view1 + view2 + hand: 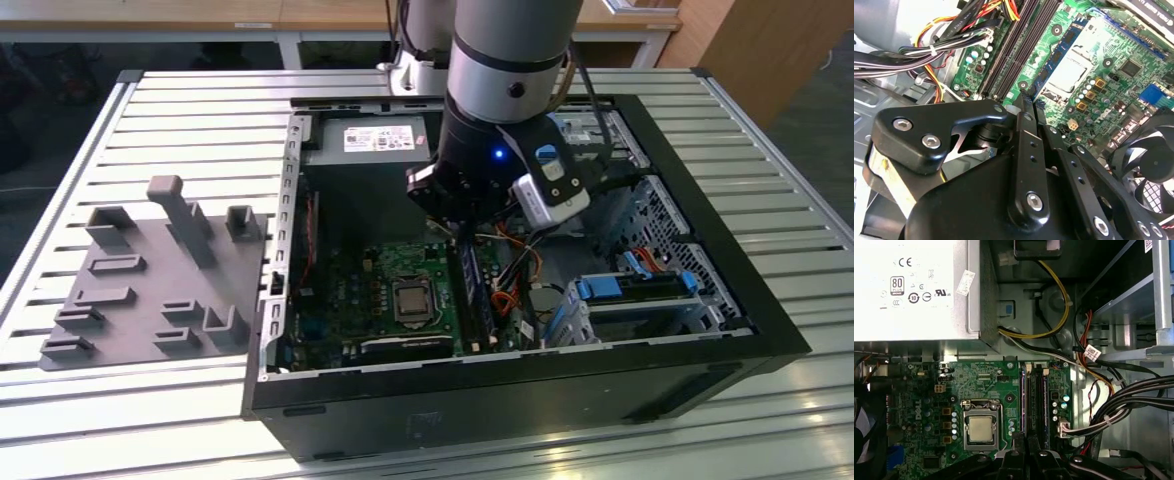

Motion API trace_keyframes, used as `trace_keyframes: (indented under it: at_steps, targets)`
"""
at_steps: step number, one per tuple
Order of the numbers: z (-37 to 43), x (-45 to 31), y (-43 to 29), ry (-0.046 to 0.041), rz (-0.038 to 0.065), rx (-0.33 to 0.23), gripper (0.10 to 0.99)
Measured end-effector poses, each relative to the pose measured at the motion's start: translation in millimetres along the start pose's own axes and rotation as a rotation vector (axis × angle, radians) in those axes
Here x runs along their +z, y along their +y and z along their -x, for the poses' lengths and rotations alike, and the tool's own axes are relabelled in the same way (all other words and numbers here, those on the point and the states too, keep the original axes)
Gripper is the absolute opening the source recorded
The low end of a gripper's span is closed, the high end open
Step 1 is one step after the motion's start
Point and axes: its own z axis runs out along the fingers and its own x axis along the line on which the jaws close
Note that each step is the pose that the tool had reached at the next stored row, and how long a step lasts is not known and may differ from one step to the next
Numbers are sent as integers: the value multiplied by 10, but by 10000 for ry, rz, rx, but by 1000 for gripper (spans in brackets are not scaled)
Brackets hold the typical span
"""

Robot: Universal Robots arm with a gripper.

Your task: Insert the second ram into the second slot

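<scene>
As the arm stood over the open computer case [767, 335] on the slatted metal table [200, 100], the gripper [465, 235] was seen inside the case opening, above the memory slots of the green motherboard [340, 295]. In both wrist views its fingers [1024, 145] were seen drawn together with barely a gap at the tips, and nothing was seen clasped between them.

The second ram [1024, 405], a thin dark blue stick, was found standing on edge in the slot just beside the processor socket [981, 430]. In the second wrist view its flat side with dark chips [1061, 50] was shown running away from the fingertips, its near end just beside them. Whether the tips touched it could not be told. What looked like another dark blue stick [1044, 405] was seen in the outer slot, nearer the bundled cables [1124, 400], with two black slots between.

The power supply [909, 290] was seen beyond the slots' far end. A grey fixture tray [147, 290] lay on the table, at the exterior view's left of the case.
</scene>
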Motion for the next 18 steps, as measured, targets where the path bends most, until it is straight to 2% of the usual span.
trace_keyframes:
  at_steps: [18]
  targets:
    - [1,68,-3,1,-2,-16,137]
